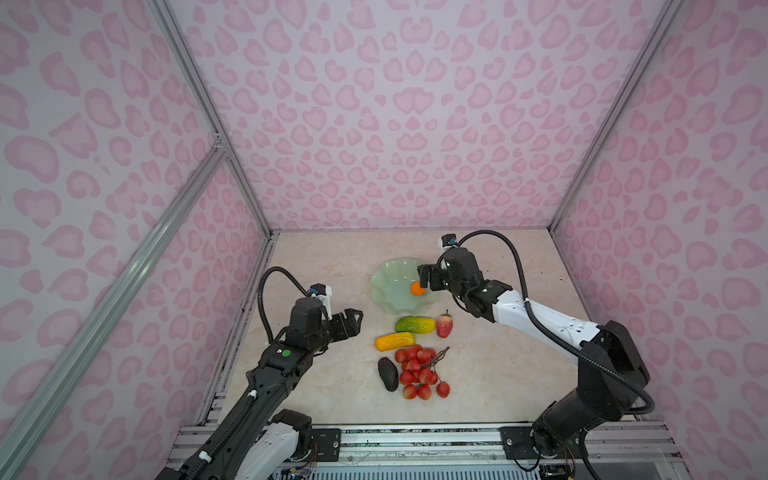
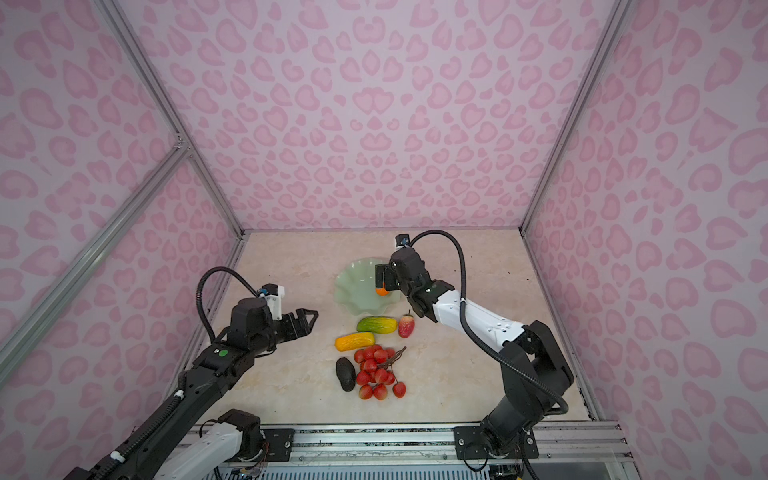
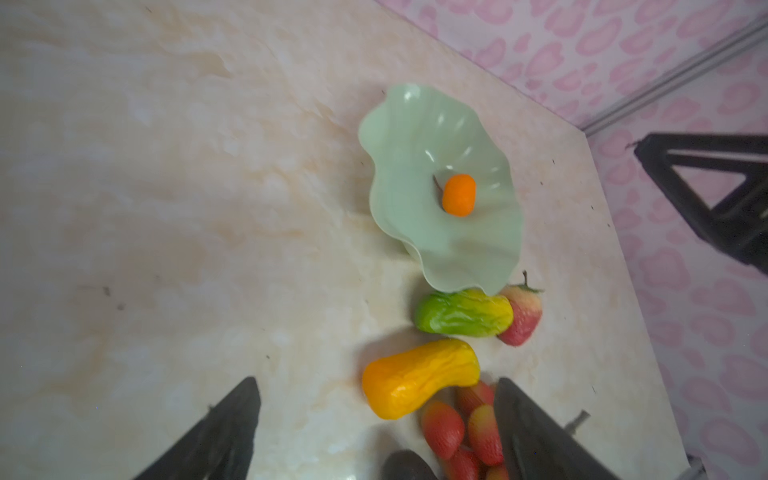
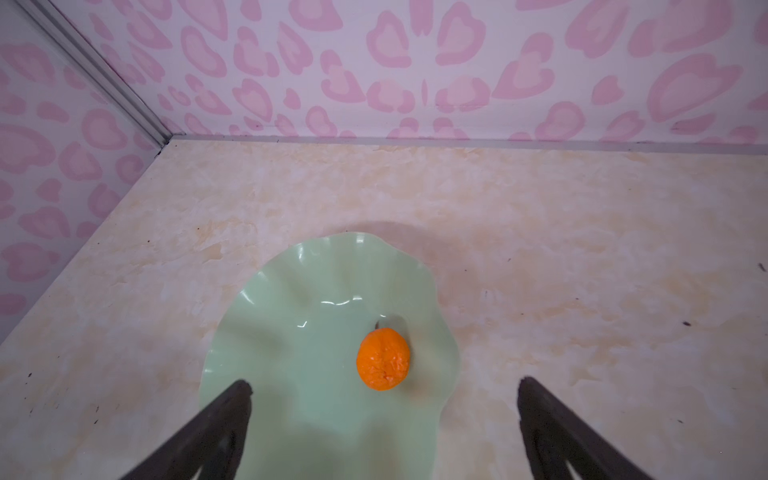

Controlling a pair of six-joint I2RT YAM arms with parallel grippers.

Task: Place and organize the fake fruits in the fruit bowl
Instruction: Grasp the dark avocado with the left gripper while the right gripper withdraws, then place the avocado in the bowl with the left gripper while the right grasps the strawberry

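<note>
Fruit lies loose on the marbled table [image 1: 324, 270] ahead of the left gripper [image 1: 354, 321]. A yellow oblong [image 1: 395, 341] is nearest its fingertips. A green oblong [image 1: 414, 324] lies just past that, with a strawberry [image 1: 444, 326] touching its far end. The berries [image 1: 419, 374] and an avocado [image 1: 387, 374] sit off to the side of the fingers, toward the arm's base, with the avocado just beside the bunch. The left fingers [image 3: 232, 428] are spread wide and hold nothing. In both top views they are apart from every fruit.

The bowl [image 1: 386, 266] stands beyond the green oblong and strawberry, its wavy rim just beside both. The right gripper [image 1: 428, 277] hangs over the bowl on the strawberry's side, and its arm covers part of that rim in both top views. The right fingers [image 4: 208, 428] are also spread wide. The orange [image 4: 383, 359] rests in the middle of the bowl, well below the right fingertips and in line with the gap between them. It is clear of both fingers, a little nearer one than the other.

Pink heart-patterned walls [image 1: 415, 124] close in the table on three sides.

The left arm carries a green dot [image 1: 286, 353] with a small white mark beside it, too small to read.
</note>
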